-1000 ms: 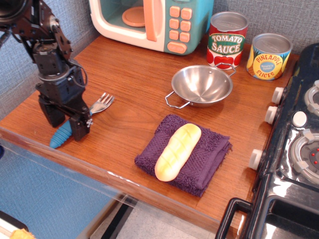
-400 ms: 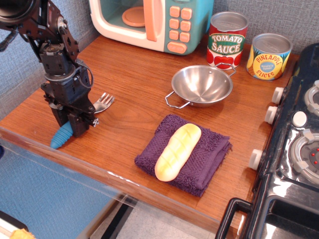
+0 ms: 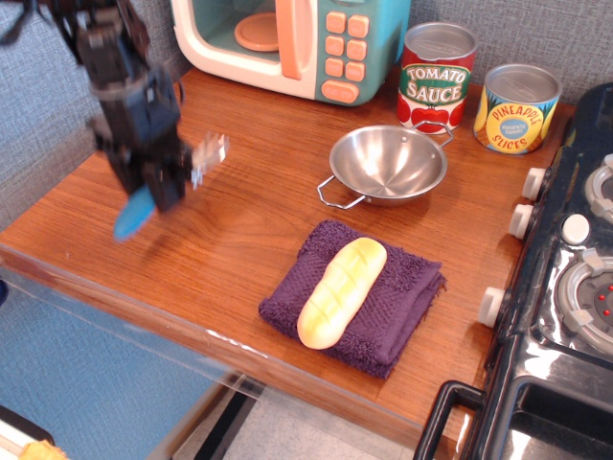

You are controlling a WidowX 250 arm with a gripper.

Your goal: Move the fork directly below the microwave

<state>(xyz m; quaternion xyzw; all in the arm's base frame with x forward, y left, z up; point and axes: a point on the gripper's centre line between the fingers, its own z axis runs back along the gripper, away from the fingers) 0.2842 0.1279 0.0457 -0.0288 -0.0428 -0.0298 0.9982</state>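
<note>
My gripper [image 3: 158, 187] is shut on the fork [image 3: 134, 213] and holds it lifted above the left part of the wooden counter. The fork's blue ribbed handle sticks out down-left and its silver head [image 3: 209, 151] sticks out up-right; both are motion-blurred. The teal and cream microwave [image 3: 297, 40] with salmon handle and buttons stands at the back of the counter, up and right of the gripper. The counter strip in front of the microwave is bare wood.
A steel bowl [image 3: 387, 163] sits mid-counter. A tomato sauce can [image 3: 436, 75] and a pineapple can [image 3: 516, 107] stand behind it. A bread roll [image 3: 342, 291] lies on a purple cloth [image 3: 402, 297]. A black stove [image 3: 565, 287] fills the right.
The gripper closed on the fork, lifted it off the counter and moved it up and toward the back. The other objects have not moved.
</note>
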